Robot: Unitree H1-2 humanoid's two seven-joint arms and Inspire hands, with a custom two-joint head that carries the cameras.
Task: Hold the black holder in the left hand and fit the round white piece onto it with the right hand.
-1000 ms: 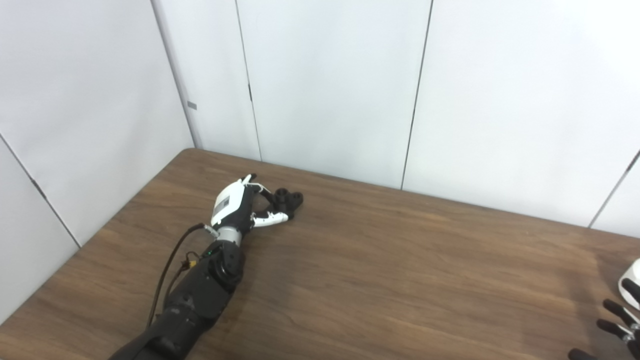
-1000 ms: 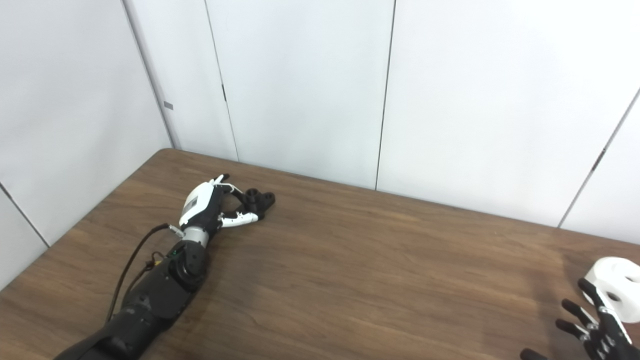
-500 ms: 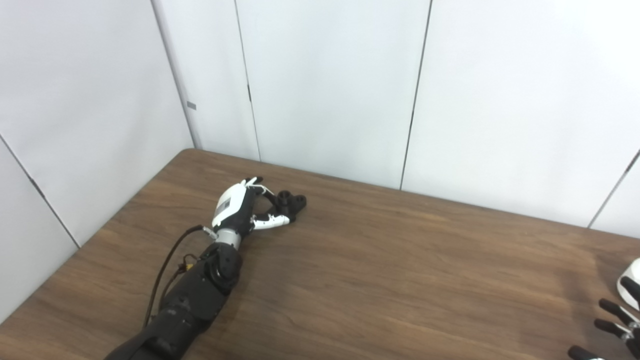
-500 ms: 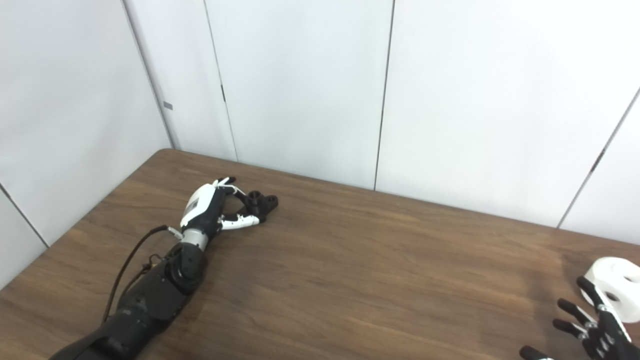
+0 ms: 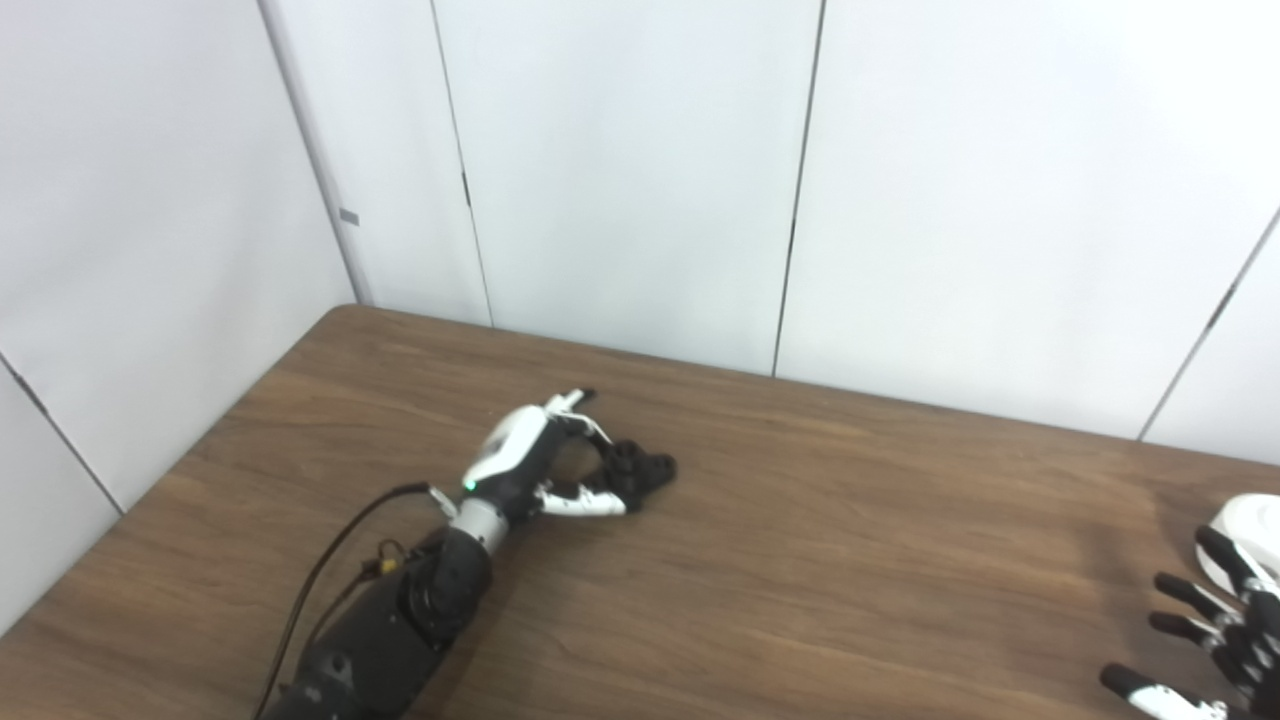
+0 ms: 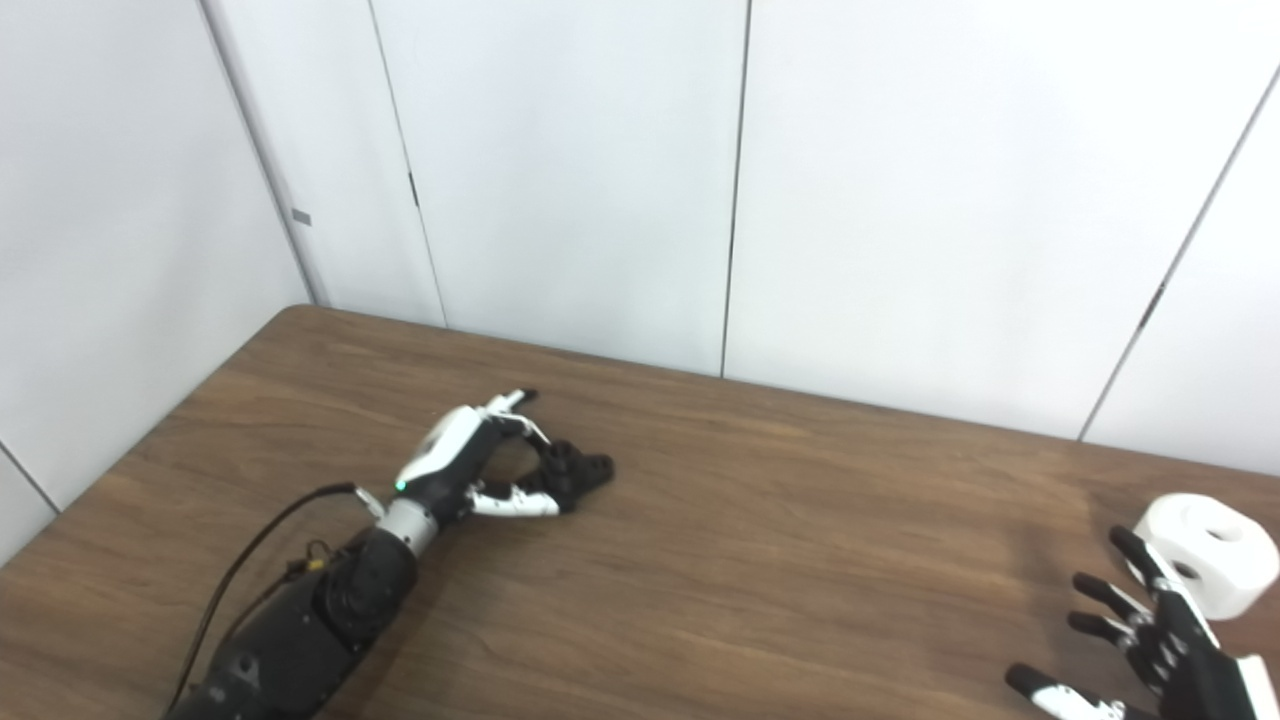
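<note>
The black holder [image 5: 640, 470] is a small dark part with round bosses, low over the brown table [image 5: 850, 560] left of the middle. My left hand [image 5: 530, 462] has its fingers and thumb curled around the holder's near end. The round white piece [image 6: 1205, 540], a short cylinder with a hole on top, stands at the table's far right. My right hand [image 6: 1150, 640] is open with fingers spread, just in front of and left of the white piece, not touching it. In the left eye view the white piece [image 5: 1245, 520] is cut off by the picture's edge.
White wall panels [image 5: 640, 180] stand along the table's far and left edges. A black cable [image 5: 330, 570] runs along my left forearm. A broad stretch of bare wood lies between the two hands.
The camera has shifted. Beyond that, my left hand has moved right and toward me across the table, and the black holder has come with it. My right hand stays open by the white piece.
</note>
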